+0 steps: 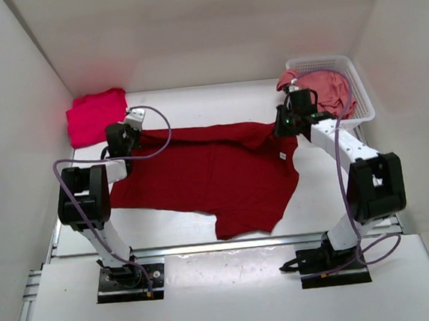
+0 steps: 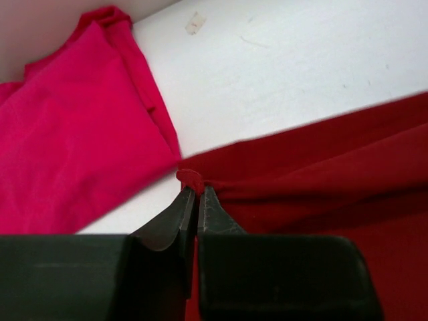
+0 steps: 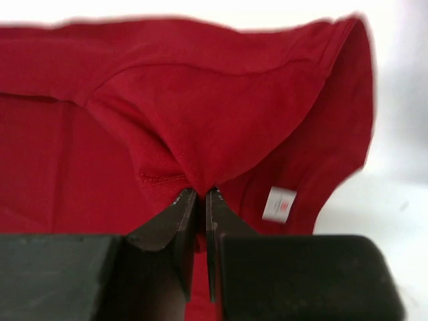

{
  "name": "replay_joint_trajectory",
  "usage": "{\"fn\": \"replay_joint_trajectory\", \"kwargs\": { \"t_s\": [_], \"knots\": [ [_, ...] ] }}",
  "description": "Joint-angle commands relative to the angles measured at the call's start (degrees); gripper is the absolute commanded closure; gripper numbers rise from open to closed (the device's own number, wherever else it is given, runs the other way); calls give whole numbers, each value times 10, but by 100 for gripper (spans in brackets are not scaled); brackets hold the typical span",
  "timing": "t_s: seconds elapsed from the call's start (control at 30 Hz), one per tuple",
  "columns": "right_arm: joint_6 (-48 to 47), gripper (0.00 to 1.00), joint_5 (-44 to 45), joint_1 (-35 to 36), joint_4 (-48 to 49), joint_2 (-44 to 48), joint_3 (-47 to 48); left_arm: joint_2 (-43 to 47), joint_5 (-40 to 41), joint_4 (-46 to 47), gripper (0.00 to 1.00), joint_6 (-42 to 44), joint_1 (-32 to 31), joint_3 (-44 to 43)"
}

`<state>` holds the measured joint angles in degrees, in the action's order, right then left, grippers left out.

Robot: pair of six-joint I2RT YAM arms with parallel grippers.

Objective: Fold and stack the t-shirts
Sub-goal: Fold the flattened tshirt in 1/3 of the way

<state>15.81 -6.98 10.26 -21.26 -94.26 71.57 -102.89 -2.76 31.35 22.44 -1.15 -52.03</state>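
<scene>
A dark crimson t-shirt point(image 1: 216, 177) lies spread across the table's middle. My left gripper point(image 1: 127, 135) is shut on its far left corner; the left wrist view shows a small bunch of the crimson cloth point(image 2: 192, 179) pinched at my left gripper's point(image 2: 198, 191) tips. My right gripper point(image 1: 286, 121) is shut on the crimson t-shirt's point(image 3: 200, 127) far right part, the fabric drawn into folds at my right gripper point(image 3: 198, 193), with a white label point(image 3: 279, 204) beside it. A bright pinkish-red t-shirt point(image 1: 94, 116) point(image 2: 73, 147) lies folded at the back left. In the basket sits a salmon pink t-shirt point(image 1: 325, 89), crumpled.
A white mesh basket point(image 1: 354, 81) stands at the back right corner. White walls close in the table on the left, right and back. The arm bases sit on a metal rail point(image 1: 222, 244) along the near edge.
</scene>
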Motion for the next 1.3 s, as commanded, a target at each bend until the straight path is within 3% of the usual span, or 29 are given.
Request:
{"fn": "replay_joint_trajectory", "kwargs": {
  "t_s": [0.0,0.13,0.23,0.27,0.33,0.4,0.5,0.63,0.73,0.8,0.9,0.97,1.2,1.27],
  "knots": [
    [29,100,5,13,39,77,-67,55,-57,81,88,-5,11,31],
    [64,100,-22,6,65,129,-166,59,-73,49,80,-30,36,46],
    [73,100,-75,19,85,138,-207,74,-71,35,60,-13,32,63],
    [70,97,-80,25,84,140,-215,74,-71,31,55,-12,28,67],
    [64,75,-86,42,71,135,-209,82,-66,7,44,-13,25,69],
    [60,67,-90,47,53,135,-212,95,-64,-13,32,-20,24,74],
    [64,56,-89,32,43,170,-231,125,-58,-44,26,-43,41,79],
    [68,49,-71,13,25,225,-258,148,-57,-140,30,-106,88,39],
    [81,47,-55,6,6,262,-276,133,-122,-232,35,-138,127,-6],
    [95,44,-49,1,3,289,-295,121,-135,-279,32,-97,116,-31],
    [124,40,-24,3,-3,306,-310,86,-72,-373,27,-33,65,-75],
    [139,39,-22,-5,9,301,-310,58,-15,-404,27,-41,48,-104],
    [196,43,-15,-17,46,237,-287,12,-117,-464,28,-192,101,-198],
    [196,57,-20,-23,59,201,-272,7,-163,-478,31,-219,114,-208]
  ]
}}
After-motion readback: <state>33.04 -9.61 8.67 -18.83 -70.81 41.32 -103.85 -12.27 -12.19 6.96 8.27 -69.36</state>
